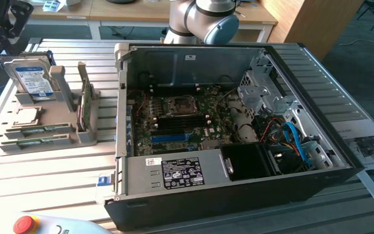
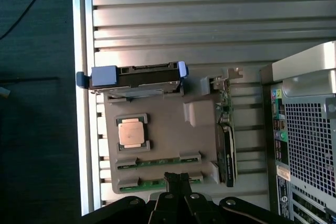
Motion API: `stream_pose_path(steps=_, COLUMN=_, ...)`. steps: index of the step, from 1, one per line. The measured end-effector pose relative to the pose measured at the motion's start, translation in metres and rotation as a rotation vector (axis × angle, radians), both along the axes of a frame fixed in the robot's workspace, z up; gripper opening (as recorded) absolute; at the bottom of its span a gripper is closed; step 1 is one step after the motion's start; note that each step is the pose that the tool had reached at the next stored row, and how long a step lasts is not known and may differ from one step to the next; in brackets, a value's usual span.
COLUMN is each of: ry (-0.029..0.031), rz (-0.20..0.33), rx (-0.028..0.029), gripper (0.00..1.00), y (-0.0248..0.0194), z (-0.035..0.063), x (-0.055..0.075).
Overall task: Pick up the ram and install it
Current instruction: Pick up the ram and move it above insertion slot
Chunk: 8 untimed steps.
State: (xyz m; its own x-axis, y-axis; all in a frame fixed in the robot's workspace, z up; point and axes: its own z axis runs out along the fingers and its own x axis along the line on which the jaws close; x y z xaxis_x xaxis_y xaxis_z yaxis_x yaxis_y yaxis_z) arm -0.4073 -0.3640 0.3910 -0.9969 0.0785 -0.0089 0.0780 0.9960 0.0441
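One slatted desk carries one open computer case and, beside it on the exterior view's left, one grey holder. The holder keeps one hard drive upright, one expansion card on edge, two ram sticks lying flat side by side in their slots, and one CPU chip between drive and sticks. The jaws are closed, gripping nothing, their tips above the outer stick.
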Motion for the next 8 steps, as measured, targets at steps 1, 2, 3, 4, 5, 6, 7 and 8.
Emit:
stream_pose_path(steps=1, ry=0.0, rz=0.0, rx=0.0, gripper=0.11, y=-0.0018, z=0.0, x=0.0)
stream_pose_path(steps=2, ry=0.0, rz=0.0, rx=0.0, gripper=0.11, y=-0.0037, z=0.0, x=-0.001)
stream_pose_path(steps=3, ry=0.0001, rz=0.0, rx=0.0, gripper=0.11, y=-0.0057, z=0.0, x=-0.001)
stream_pose_path(steps=4, ry=0.0, rz=0.0, rx=0.0, gripper=0.11, y=-0.0073, z=0.0, x=-0.001)
stream_pose_path(steps=5, ry=0.0, rz=0.0, rx=0.0, gripper=0.11, y=-0.0087, z=0.0, x=-0.001)
stream_pose_path(steps=6, ry=0.0001, rz=0.0, rx=-0.0001, gripper=0.11, y=-0.0101, z=0.0, x=-0.002)
stream_pose_path(steps=7, ry=0.0, rz=0.0, rx=0.0, gripper=0.11, y=-0.0114, z=0.0, x=-0.002)
stream_pose_path(steps=8, ry=-0.0001, rz=0.0, rx=0.0, gripper=0.11, y=-0.0127, z=0.0, x=-0.002)
